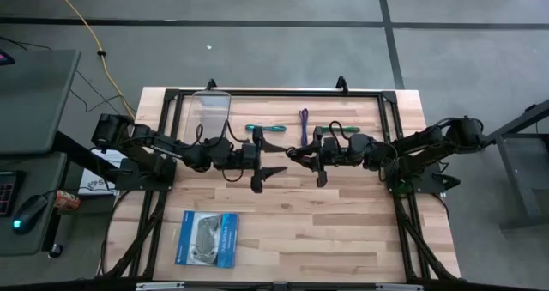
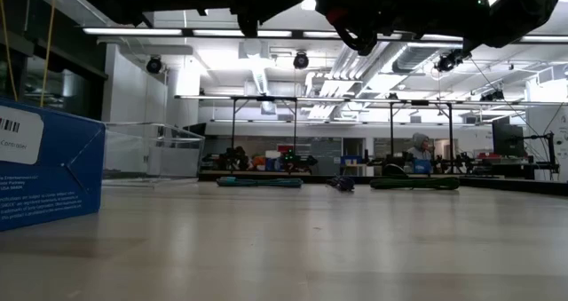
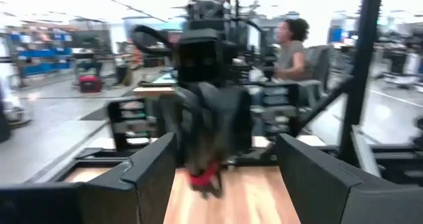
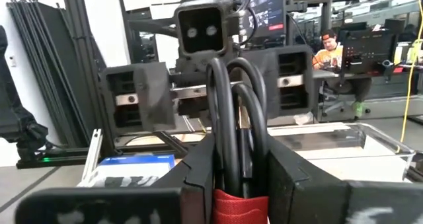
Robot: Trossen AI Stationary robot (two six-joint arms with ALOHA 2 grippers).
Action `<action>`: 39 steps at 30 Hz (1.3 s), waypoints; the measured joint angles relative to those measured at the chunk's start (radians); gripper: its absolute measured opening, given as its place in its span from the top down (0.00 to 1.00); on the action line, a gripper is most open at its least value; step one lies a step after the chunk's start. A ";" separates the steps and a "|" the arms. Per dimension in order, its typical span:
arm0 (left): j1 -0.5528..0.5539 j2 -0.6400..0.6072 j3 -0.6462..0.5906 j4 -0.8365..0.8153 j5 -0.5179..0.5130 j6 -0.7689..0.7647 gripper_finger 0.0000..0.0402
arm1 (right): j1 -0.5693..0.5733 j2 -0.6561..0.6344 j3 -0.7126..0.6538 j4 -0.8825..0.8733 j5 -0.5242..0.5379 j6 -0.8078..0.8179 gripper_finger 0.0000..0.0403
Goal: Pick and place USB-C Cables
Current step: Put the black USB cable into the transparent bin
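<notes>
Three USB-C cables lie on the table's far half: a teal one (image 1: 264, 129), a purple one (image 1: 304, 128) and a green one (image 1: 343, 130). A fourth bundle, black with a red strap (image 4: 238, 118), is held in the air over the table's middle by my right gripper (image 1: 296, 156), which is shut on it. My left gripper (image 1: 274, 169) faces it from the left, level and partly open. In the left wrist view its fingers (image 3: 132, 184) stand on either side of the bundle (image 3: 211, 131) without touching it. My right gripper pinches the black bundle between its two fingers (image 4: 198, 178) at the red-strapped end (image 4: 241, 207). It comes level from the table's right. The black loops (image 4: 234, 98) stick up above the fingertips. The bundle is clear of the table.
A clear plastic container (image 1: 212, 111) stands at the far left of the table. A blue-and-white flat packet (image 1: 206, 238) lies near the front left. A black frame (image 1: 283, 92) borders the work area. A person (image 3: 291, 45) sits in the room beyond.
</notes>
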 joint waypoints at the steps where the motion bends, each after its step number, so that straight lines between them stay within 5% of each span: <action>1: 0.001 0.000 0.000 0.007 -0.009 -0.002 0.40 | 0.000 0.008 0.007 -0.001 -0.008 0.005 0.83; 10: 0.002 0.029 0.002 0.025 -0.042 0.007 0.40 | 0.014 0.133 0.144 -0.092 -0.039 -0.013 0.83; 22: -0.003 0.022 0.002 -0.003 -0.039 0.001 0.44 | 0.013 0.129 0.155 -0.119 -0.040 -0.025 0.83; 27: -0.002 0.022 0.002 -0.008 -0.039 -0.001 0.58 | 0.013 0.126 0.155 -0.121 -0.039 -0.031 0.83; 34: -0.002 0.019 0.002 -0.015 -0.042 0.005 0.94 | 0.012 0.125 0.153 -0.126 -0.029 -0.035 0.83; 39: -0.001 0.019 0.002 -0.016 -0.037 0.007 0.93 | 0.013 0.125 0.153 -0.127 -0.026 -0.022 0.74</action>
